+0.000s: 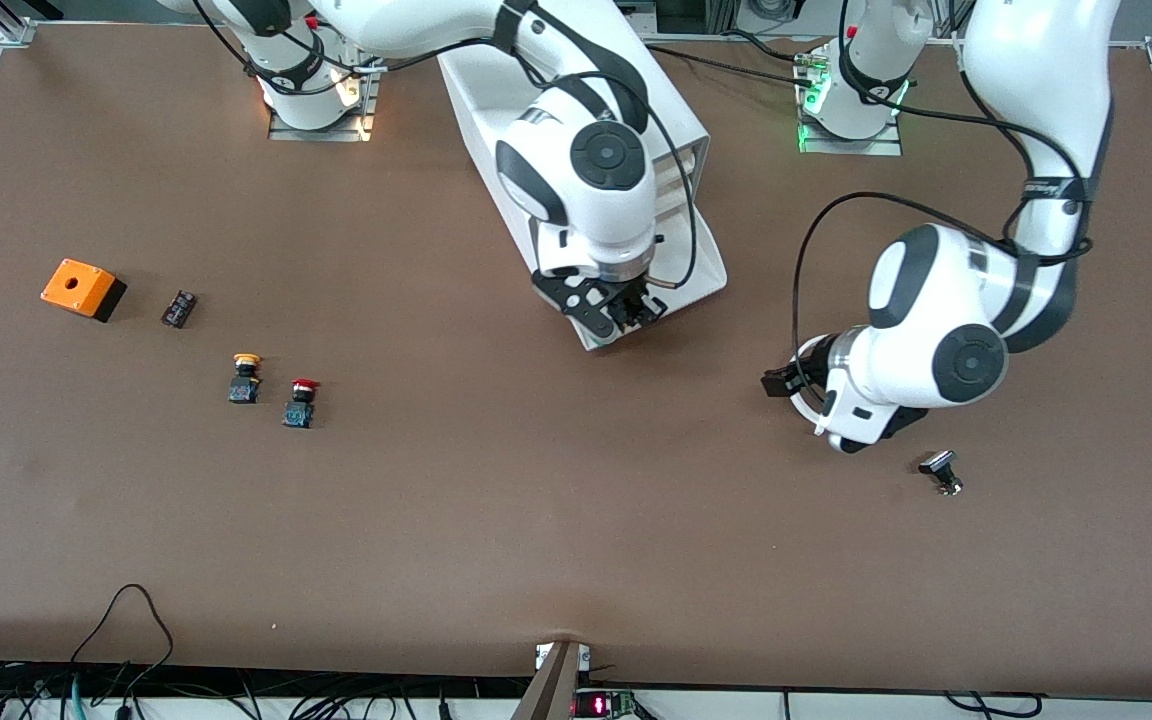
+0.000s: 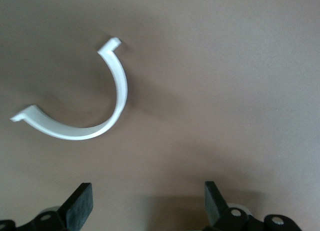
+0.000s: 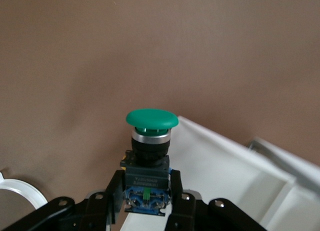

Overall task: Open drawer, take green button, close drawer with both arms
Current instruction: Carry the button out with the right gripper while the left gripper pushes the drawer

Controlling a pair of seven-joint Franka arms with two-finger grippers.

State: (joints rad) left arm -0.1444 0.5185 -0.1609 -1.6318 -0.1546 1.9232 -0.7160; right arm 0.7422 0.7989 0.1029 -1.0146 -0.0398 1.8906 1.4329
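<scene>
In the right wrist view the button [image 3: 151, 118], a green round cap on a black and blue body, stands upright in my right gripper [image 3: 145, 183], which is shut on its body. It hangs over the front end of the drawer [image 3: 225, 161], a shallow white tray. The drawer [image 1: 704, 262] stands pulled out of the white cabinet [image 1: 466, 90] toward the front camera, and my right gripper [image 1: 616, 305] is above it. My left gripper [image 1: 776, 380] is high over the table toward the left arm's end. Its fingers [image 2: 80, 203] stand wide open with nothing between them.
A white curved plastic piece [image 2: 95, 131] lies on the table under the left gripper. A yellow-capped button [image 1: 246, 378], a red-capped button [image 1: 301, 403], an orange box [image 1: 81, 288] and a small black part [image 1: 178, 308] sit toward the right arm's end. A black-and-silver part [image 1: 941, 472] lies beside the left arm.
</scene>
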